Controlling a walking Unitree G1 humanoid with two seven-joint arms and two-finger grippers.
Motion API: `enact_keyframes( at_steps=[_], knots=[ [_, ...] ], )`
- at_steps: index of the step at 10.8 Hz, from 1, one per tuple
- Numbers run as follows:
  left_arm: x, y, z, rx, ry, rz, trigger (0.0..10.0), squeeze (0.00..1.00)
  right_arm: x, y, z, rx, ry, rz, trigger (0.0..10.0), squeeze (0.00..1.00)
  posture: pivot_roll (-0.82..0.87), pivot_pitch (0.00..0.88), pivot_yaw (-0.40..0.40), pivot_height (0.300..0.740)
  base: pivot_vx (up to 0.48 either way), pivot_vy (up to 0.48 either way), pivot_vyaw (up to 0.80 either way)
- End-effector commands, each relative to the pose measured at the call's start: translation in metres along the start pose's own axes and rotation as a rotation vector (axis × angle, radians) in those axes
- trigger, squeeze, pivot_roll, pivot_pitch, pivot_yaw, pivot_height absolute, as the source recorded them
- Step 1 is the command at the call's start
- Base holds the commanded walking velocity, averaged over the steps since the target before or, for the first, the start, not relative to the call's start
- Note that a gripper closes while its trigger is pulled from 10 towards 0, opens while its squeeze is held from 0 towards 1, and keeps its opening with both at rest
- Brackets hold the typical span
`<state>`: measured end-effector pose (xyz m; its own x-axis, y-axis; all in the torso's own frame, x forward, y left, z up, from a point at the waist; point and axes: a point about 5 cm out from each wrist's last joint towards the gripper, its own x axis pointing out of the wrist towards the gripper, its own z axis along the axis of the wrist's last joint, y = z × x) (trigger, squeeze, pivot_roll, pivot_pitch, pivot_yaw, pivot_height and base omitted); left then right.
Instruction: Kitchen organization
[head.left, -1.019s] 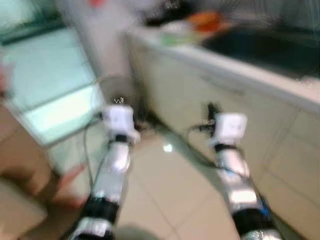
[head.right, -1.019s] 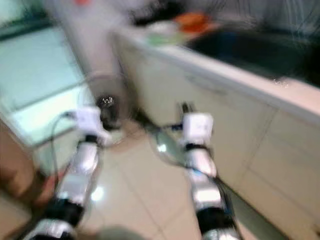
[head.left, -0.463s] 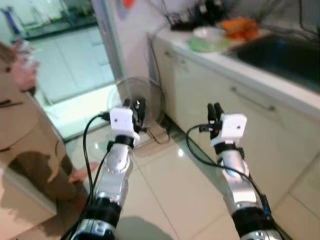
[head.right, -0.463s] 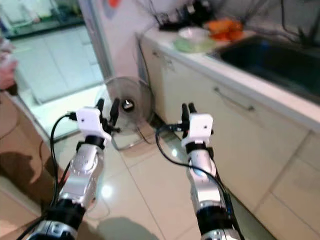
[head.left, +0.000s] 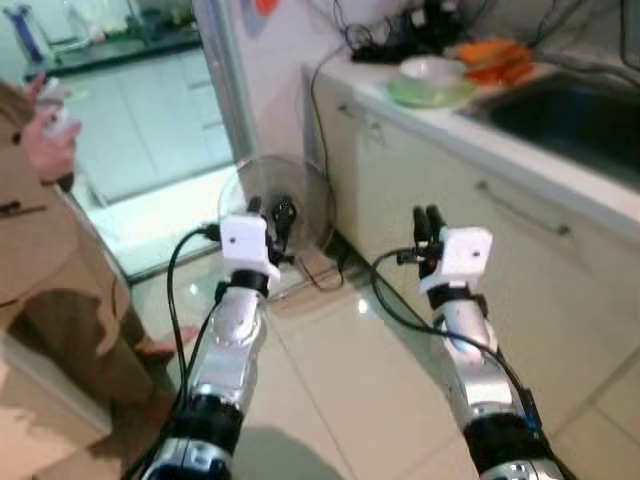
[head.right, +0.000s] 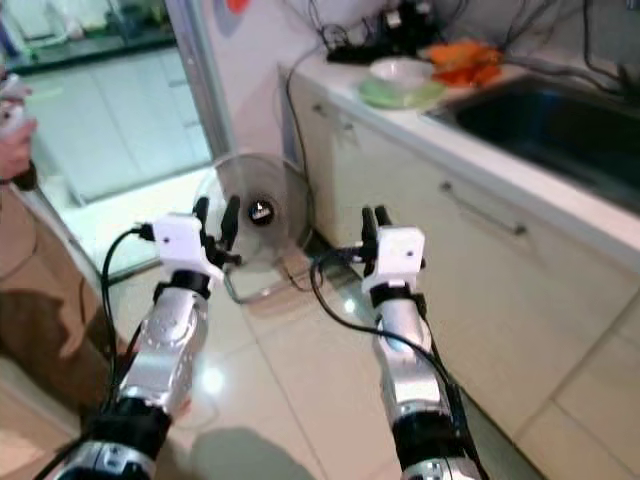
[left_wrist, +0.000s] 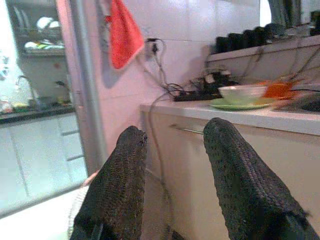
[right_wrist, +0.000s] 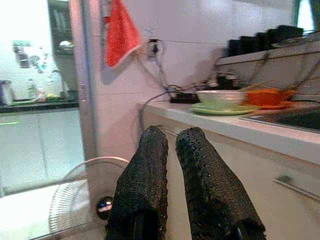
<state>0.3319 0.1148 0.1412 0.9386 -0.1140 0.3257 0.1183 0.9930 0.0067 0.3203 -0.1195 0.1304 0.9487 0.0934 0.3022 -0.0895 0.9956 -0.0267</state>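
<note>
White tile and a pale counter (head.left: 520, 150) fill the left eye view: both arms are raised at chest height over the floor, carrying nothing, likely a travel posture on the way to the dishes. The left tool (head.left: 267, 208) is released, its fingers parted; the right tool (head.left: 428, 218) has its fingers drawn nearly together around nothing. A green plate (head.left: 432, 93) with a white bowl (head.left: 430, 69) on it sits at the counter's far end, an orange item (head.left: 497, 57) just beside, a dark sink (head.left: 575, 115) nearer. In the right eye view a floor fan (head.right: 257, 222) stands ahead between the arms, and a person (head.right: 40, 280) waits on the robot's left; both crowd the path. The left wrist view shows a red cloth (left_wrist: 122, 35) hanging on the wall and tangled cables (left_wrist: 192, 90). The right wrist view repeats bowl, plate and fan.
</note>
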Motion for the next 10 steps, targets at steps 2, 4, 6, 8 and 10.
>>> enact_keyframes(
  at_steps=[2,4,6,8,10],
  knots=[
    [0.0005,0.0136,0.0016,0.014,-0.004,0.036,10.0,0.00,0.0032,0.0124,0.0032,0.025,-0.010,0.034,10.0,0.00,0.04,0.000,0.107,0.740,0.330,0.000,0.00],
    [0.0009,0.0140,0.0022,0.016,-0.005,0.036,10.0,0.00,0.0036,0.0128,0.0035,0.027,-0.011,0.036,10.0,0.00,0.04,0.000,0.107,0.740,0.339,0.000,0.00],
    [0.0007,0.0145,0.0023,0.017,-0.005,0.038,10.0,0.00,0.0034,0.0135,0.0034,0.030,-0.010,0.040,10.0,0.00,0.04,0.000,0.107,0.740,0.339,0.000,0.00],
    [0.0005,0.0141,0.0022,0.016,-0.005,0.038,10.0,0.00,0.0032,0.0133,0.0033,0.032,-0.010,0.042,10.0,0.00,0.04,0.000,0.107,0.740,0.341,0.000,0.00],
    [0.0007,0.0145,0.0022,0.016,-0.004,0.040,10.0,0.00,0.0036,0.0141,0.0035,0.035,-0.011,0.045,10.0,0.00,0.04,0.000,0.105,0.740,0.341,0.000,0.00]
  ],
)
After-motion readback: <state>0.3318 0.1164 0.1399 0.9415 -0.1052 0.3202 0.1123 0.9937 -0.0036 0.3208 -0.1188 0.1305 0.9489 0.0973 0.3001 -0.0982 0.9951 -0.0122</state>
